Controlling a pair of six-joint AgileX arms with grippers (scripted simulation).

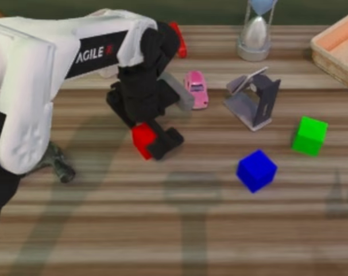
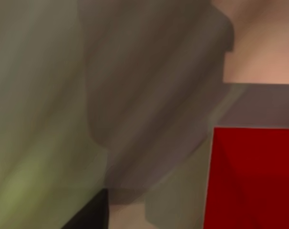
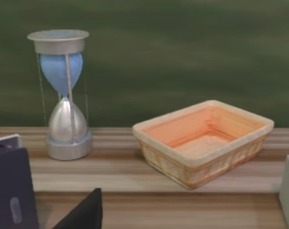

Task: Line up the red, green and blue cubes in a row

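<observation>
**Operator:** Three cubes need placing. Where do they stand?

**Technician:** Red cube (image 1: 142,140) sits between the fingers of the left pincer (image 1: 153,140), left of the centre of the worktop (image 1: 162,241). Blue cube (image 1: 256,170) rests right of centre, turned askew to the plank lines. Green cube (image 1: 309,135) lies just beyond it, nearer the right edge. Blue and green are apart from each other; red is well apart from both.

**Operator:** Pincer state?

**Technician:** Left pincer is open around the red cube; the left wrist view shows a red face close to the lens. Whether the cube is off the worktop cannot be told. Right arm is not seen from above; its wrist view faces the hourglass (image 3: 63,95) and basket (image 3: 204,140), and its finger state cannot be told.

**Operator:** How should the step be done well?

**Technician:** My judgement: carry red rightward toward the blue cube, keep it level, and set it down on one line with blue and green with a small gap. Keep the arm clear of the pink car (image 1: 196,88) and the grey stand (image 1: 254,98), both near the path.

**Operator:** Surface and surroundings?

**Technician:** Striped wood planks, flat. A dark green wall stands behind. A thin red item (image 1: 178,39) lies at the far edge, partly behind the arm.
</observation>
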